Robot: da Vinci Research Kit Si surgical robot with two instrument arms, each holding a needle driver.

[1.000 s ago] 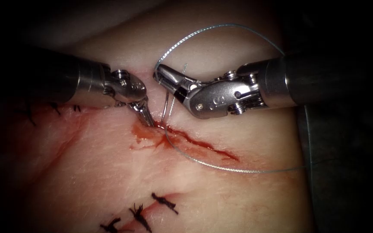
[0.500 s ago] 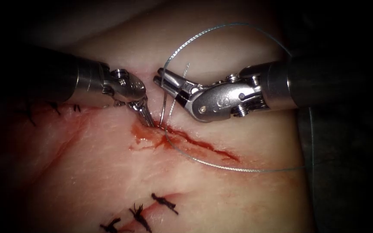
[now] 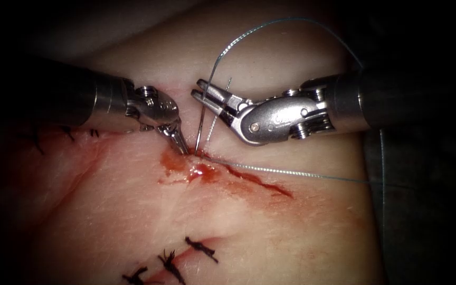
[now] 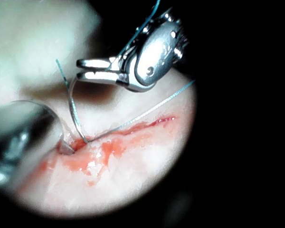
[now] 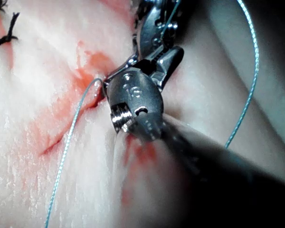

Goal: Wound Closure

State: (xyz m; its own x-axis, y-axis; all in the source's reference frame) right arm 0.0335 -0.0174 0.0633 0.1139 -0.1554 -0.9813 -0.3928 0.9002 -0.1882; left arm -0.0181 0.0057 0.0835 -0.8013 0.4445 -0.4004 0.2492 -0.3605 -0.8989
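Note:
The tissue [image 3: 133, 211] has a red cut [image 3: 254, 179] running down to the right. A thin grey curve [image 3: 201, 129] [image 4: 72, 109], which I take for the needle, stands up out of the cut's left end, its lower end in the tissue and a short bluish thread end at its top. Left of it, my left tool [image 3: 183, 149] points down, jaws together, tips pressed into the cut's left end. Whether they grip tissue is hidden. Just above the needle, my right tool [image 3: 197, 89] [image 4: 83, 69] holds its jaws slightly open.
Red fluid [image 3: 201, 171] pools at the cut's left end. From the cut the thread runs taut to the right, then arcs up and back over the right tool. Black knotted stitches [image 3: 201, 247] [image 5: 4, 33] close other cuts in front and at the left.
The slack thread loop lying on the tissue has been drawn into a straight, taut line. The right tool has rolled and shifted slightly right. The left tool has stayed still.

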